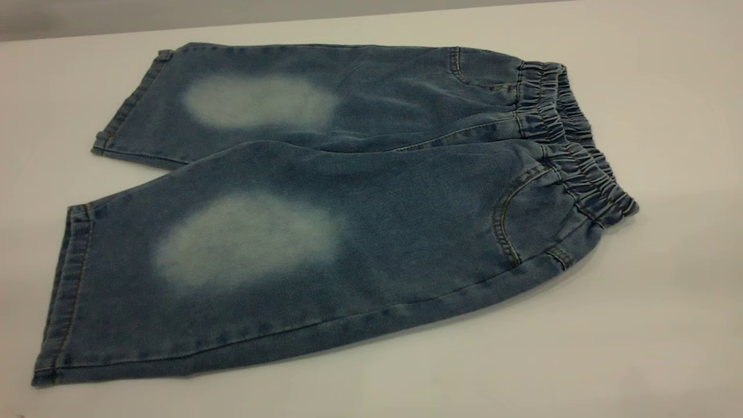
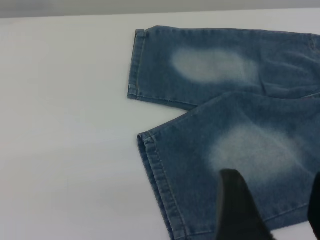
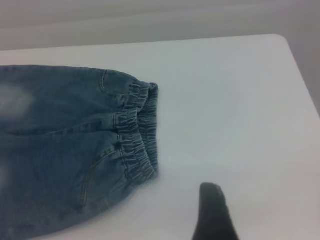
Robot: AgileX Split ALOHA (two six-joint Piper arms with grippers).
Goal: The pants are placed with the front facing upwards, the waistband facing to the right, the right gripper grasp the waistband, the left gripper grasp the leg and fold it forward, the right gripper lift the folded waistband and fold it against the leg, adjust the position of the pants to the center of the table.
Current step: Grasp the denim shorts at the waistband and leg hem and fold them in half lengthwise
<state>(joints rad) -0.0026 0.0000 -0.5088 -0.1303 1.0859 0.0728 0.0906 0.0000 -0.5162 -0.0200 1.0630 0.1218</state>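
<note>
- The pants [image 1: 325, 215] lie flat on the desk [image 1: 667, 325], front side up, so I can fold them.
- The waistband [image 1: 572, 145] is at the right end of the pants. The two leg ends are at the left end. That puts each end near the arm that must grab it.
- My left gripper [image 2: 272, 210] hangs high above the near leg of the pants. Its fingers [image 2: 235, 205] are spread apart and hold nothing. I think it waits there to take the leg.
- My right gripper is over the bare desk, high up and well short of the waistband. I see only one of its fingers [image 3: 212, 212], but they are apart. It does not touch the pants.
- Nothing is folded yet, so I think the grab comes first.
- The desk is smooth, white and much bigger than the pants. Past the far side of the pants I see only a plain grey wall [image 1: 174, 14].
</note>
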